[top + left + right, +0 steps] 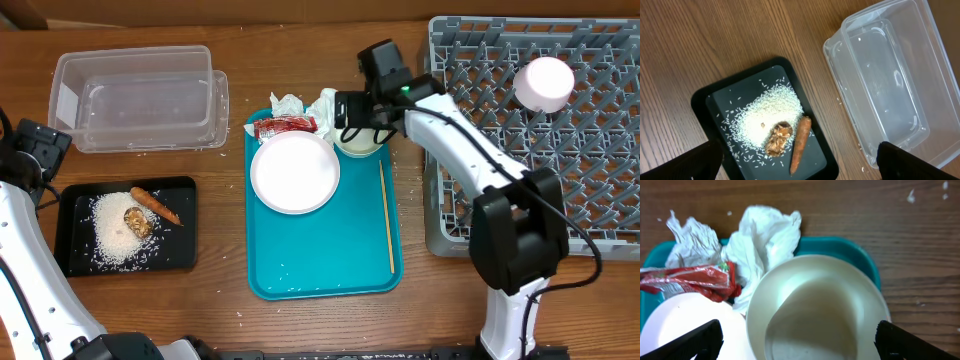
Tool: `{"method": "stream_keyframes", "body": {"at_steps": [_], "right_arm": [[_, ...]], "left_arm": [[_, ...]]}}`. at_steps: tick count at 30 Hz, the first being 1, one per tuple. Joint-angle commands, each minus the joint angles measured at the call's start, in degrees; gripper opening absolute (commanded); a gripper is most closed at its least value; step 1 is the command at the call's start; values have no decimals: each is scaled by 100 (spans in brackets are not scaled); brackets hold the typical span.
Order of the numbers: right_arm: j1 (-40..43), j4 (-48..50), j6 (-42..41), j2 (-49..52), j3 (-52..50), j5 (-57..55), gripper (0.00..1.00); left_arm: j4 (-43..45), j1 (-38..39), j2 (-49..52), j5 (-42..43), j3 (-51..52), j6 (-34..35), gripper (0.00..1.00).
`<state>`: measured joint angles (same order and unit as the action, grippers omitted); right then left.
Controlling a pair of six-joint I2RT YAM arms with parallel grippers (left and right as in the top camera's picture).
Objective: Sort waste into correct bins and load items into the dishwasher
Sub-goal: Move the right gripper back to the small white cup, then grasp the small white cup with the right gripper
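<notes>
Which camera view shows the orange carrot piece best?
The left wrist view: the orange carrot piece appears large and sharp, lying beside the brown food lump on the flat black rectangular tray. The overhead view shows it only small; the right wrist view does not show it.

My black tray point(730, 97) holds white rice point(770, 112), with a brown food lump point(778, 140) just beside a carrot piece point(800, 142) at 6 o'clock. The clear plastic tub point(880, 85) is at 2 o'clock. My fingertips point(685, 165) are spread wide.

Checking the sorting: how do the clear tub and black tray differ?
The clear tub is see-through and deep; the black tray is opaque and shallow. The tub looks empty; the tray holds rice, a carrot piece and a brown lump. Both are rectangular.
</notes>
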<state>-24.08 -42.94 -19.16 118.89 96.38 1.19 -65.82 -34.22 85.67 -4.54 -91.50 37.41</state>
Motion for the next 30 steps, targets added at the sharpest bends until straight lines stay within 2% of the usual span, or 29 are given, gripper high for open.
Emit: {"method": "stream_keyframes", "body": {"at_steps": [1, 5, 16, 30], "right_arm": [[-35, -48, -66, 94, 74, -114, 100], [-35, -146, -116, 94, 72, -116, 93], [-35, -216, -173, 94, -44, -116, 88], [-37, 92, -168, 125, -162, -269, 88]], "left_arm": [[2, 11, 37, 11, 0, 74, 100], [2, 11, 37, 11, 0, 76, 100], [2, 11, 46, 11, 0, 76, 100], [2, 11, 46, 11, 0, 76, 100]]}}
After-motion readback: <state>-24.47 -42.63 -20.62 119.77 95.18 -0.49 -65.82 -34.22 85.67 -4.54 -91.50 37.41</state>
